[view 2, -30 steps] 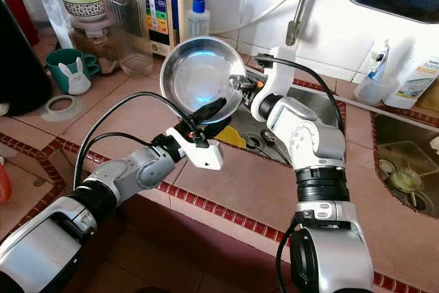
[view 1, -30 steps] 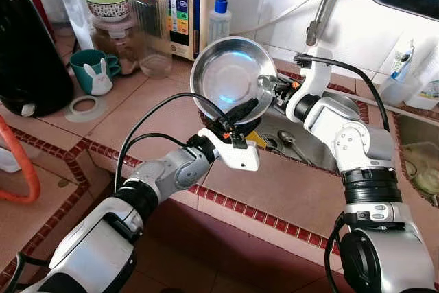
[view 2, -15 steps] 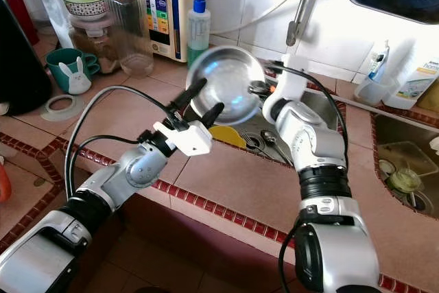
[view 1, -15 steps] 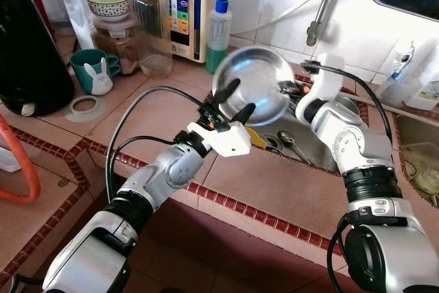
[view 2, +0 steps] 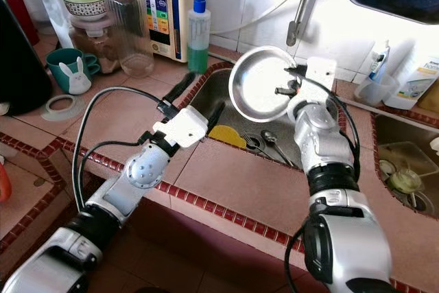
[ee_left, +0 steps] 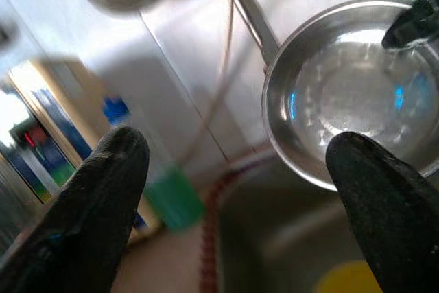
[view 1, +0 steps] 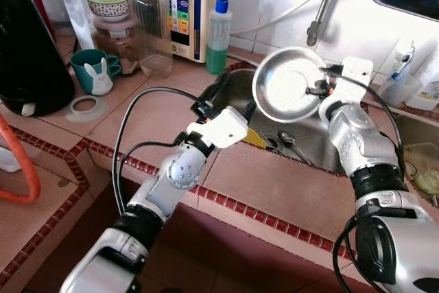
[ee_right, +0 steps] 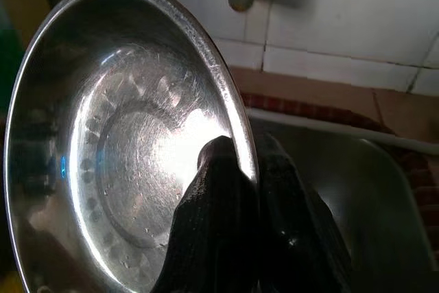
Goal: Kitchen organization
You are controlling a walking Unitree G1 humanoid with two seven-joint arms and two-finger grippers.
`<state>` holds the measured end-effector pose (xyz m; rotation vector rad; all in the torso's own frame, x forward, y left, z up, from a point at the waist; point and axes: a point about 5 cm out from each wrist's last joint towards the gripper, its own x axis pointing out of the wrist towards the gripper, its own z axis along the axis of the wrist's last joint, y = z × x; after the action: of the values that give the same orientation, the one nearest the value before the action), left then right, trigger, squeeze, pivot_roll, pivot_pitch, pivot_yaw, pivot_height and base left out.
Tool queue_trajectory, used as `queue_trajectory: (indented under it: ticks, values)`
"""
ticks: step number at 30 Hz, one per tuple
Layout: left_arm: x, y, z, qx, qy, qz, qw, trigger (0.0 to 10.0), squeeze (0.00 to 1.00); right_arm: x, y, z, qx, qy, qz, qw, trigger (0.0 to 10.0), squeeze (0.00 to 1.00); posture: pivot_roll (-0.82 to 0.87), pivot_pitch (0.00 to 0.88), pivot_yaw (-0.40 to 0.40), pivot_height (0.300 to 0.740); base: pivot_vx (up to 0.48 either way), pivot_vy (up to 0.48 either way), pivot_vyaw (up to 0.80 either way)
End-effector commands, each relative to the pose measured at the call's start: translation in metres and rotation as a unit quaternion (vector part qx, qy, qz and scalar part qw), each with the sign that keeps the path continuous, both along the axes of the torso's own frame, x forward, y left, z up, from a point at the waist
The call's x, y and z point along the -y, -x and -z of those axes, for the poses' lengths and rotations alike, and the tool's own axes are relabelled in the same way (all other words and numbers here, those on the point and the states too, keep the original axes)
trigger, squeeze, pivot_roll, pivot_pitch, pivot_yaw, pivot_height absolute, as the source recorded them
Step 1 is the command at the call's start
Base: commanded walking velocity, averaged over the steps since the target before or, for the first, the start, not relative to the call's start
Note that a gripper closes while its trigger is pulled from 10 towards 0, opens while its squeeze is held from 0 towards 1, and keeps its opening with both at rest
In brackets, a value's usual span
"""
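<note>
One right gripper (view 1: 319, 90) now holds the bowl (view 1: 288, 91), left gripper (view 1: 221, 97) released.

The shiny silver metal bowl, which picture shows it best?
The right wrist view: the shiny silver metal bowl shows close up, the right gripper pinching its rim. The eye views show it small over the sink; the left wrist view catches part of it.

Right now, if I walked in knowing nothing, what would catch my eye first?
A shiny steel bowl, held up on edge over the sink, its rim pinched by the right gripper. Next, the left gripper, fingers spread, hovering at the sink's near-left corner. Behind stand a green soap bottle and an orange-lidded jar.
</note>
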<state>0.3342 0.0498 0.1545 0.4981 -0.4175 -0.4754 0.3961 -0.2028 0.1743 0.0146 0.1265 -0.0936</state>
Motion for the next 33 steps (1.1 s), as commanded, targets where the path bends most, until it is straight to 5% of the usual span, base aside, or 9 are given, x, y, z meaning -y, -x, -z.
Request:
queue_trajectory:
  ticks: [1, 3, 4, 10, 11, 26, 31, 32, 33]
  values:
    - [0.000, 0.000, 0.000, -0.040, 0.030, 0.003, 0.999, 10.0, 1.00, 0.005, 0.002, 0.008, -0.007, 0.035, 0.007, 0.999, 0.0, 0.00, 0.25, 0.000, -0.061, 0.740, 0.000, 0.000, 0.00]
    - [0.000, 0.000, 0.007, -0.090, 0.059, 0.002, 0.994, 10.0, 1.00, 0.006, 0.004, 0.015, -0.018, 0.067, 0.012, 0.998, 0.0, 0.00, 0.25, 0.000, -0.061, 0.740, 0.000, 0.000, 0.00]
    - [-0.001, 0.000, 0.009, -0.126, 0.080, -0.004, 0.989, 10.0, 1.00, 0.008, 0.005, 0.021, -0.025, 0.083, 0.020, 0.996, 3.6, 0.00, 0.26, 0.000, -0.060, 0.740, 0.000, 0.000, 0.00]
    - [0.001, 0.005, 0.004, -0.166, 0.107, 0.011, 0.980, 10.0, 1.00, 0.013, 0.010, 0.036, -0.045, 0.112, 0.031, 0.992, 5.1, 0.00, 0.27, 0.000, -0.062, 0.740, 0.000, 0.000, 0.00]
    - [0.002, 0.007, 0.003, -0.166, 0.103, 0.017, 0.980, 10.0, 1.00, 0.012, 0.011, 0.039, -0.053, 0.112, 0.021, 0.992, 10.0, 0.00, 0.28, 0.000, -0.061, 0.740, 0.000, 0.000, 0.00]
    - [0.007, 0.017, 0.001, -0.210, 0.117, 0.025, 0.970, 10.0, 0.91, 0.025, 0.019, 0.055, -0.093, 0.160, -0.039, 0.982, 10.0, 0.00, 0.31, 0.000, -0.059, 0.740, 0.000, 0.000, 0.00]
    - [0.007, 0.019, 0.001, -0.219, 0.111, 0.029, 0.969, 10.0, 0.88, 0.027, 0.020, 0.059, -0.108, 0.163, -0.052, 0.979, 10.0, 0.51, 0.32, 0.000, -0.051, 0.740, 0.000, 0.000, 0.00]
    - [0.005, 0.020, 0.003, -0.222, 0.107, 0.028, 0.969, 10.0, 0.87, 0.027, 0.021, 0.060, -0.112, 0.157, -0.053, 0.980, 10.0, 0.95, 0.32, 0.000, -0.050, 0.740, 0.000, 0.000, 0.00]
    - [0.004, 0.020, 0.004, -0.223, 0.104, 0.027, 0.969, 10.0, 0.87, 0.026, 0.021, 0.061, -0.114, 0.154, -0.055, 0.980, 10.0, 0.97, 0.32, 0.000, -0.050, 0.740, 0.000, 0.000, 0.00]
